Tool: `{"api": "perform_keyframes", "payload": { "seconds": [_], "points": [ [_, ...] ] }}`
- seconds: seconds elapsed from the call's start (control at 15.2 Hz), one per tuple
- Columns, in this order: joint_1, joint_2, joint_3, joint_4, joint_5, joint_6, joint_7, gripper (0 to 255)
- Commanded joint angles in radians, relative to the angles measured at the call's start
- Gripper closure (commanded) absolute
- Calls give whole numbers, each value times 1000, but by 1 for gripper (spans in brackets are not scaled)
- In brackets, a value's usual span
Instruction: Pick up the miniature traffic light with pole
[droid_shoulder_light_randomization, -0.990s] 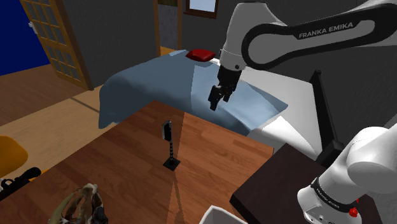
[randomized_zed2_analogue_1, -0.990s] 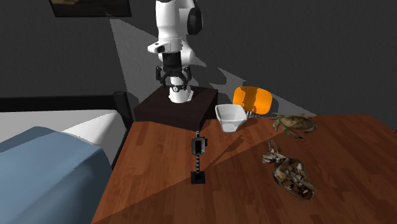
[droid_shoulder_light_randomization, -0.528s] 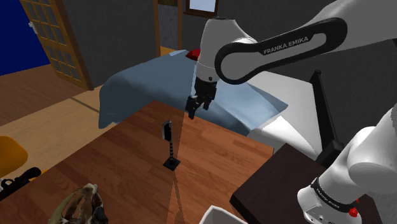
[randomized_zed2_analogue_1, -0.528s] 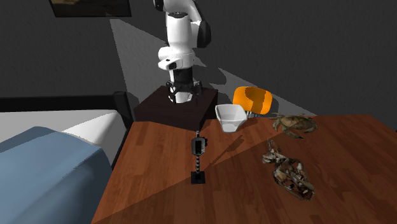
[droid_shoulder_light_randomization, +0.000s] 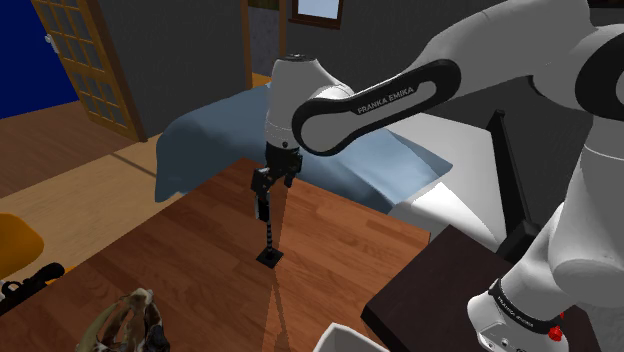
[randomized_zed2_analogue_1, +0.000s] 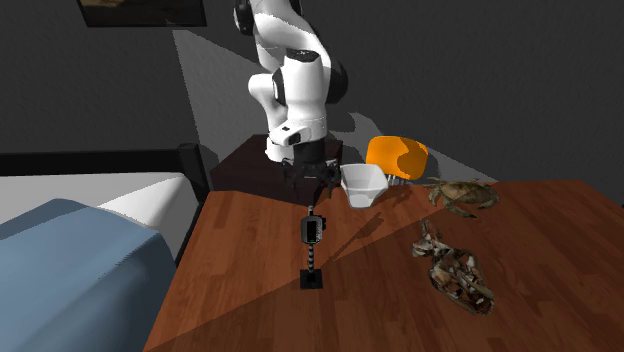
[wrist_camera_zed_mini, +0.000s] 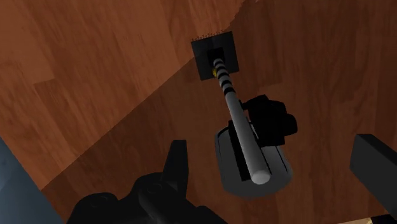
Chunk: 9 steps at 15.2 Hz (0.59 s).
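Note:
The miniature traffic light (droid_shoulder_light_randomization: 263, 207) stands upright on the wooden table (droid_shoulder_light_randomization: 340, 250): a dark signal head on a thin ringed pole with a square black base. Its head (randomized_zed2_analogue_1: 312, 229) faces the second exterior view. My black gripper (droid_shoulder_light_randomization: 268, 180) hangs just above the top of the light, also seen as the gripper (randomized_zed2_analogue_1: 312, 181) under the white arm. In the wrist view I look straight down the pole (wrist_camera_zed_mini: 236, 111) to its base (wrist_camera_zed_mini: 216, 56). The gripper (wrist_camera_zed_mini: 277, 167) is open; its fingers (wrist_camera_zed_mini: 177, 167) stand wide apart on either side of the pole's top without touching it.
A white bowl (randomized_zed2_analogue_1: 362, 184), an orange object (randomized_zed2_analogue_1: 397, 156), a crab figure (randomized_zed2_analogue_1: 462, 194) and a brown lumpy object (randomized_zed2_analogue_1: 455, 276) sit on the table. A bed with a blue cover (droid_shoulder_light_randomization: 215, 130) borders the table. The dark stand (droid_shoulder_light_randomization: 440, 295) is at the near corner.
The arm has swung from over the bed toward the shoulder view's left and come down, bringing the gripper right above the traffic light. The light has not moved.

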Motion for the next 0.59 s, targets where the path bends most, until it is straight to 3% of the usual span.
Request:
{"api": "perform_keyframes", "payload": {
  "seconds": [0.0,0.53],
  "points": [
    [30,76,-4,71,-36,3,35,0],
    [41,125,-19,33,-63,86,51,0]
  ]
}}
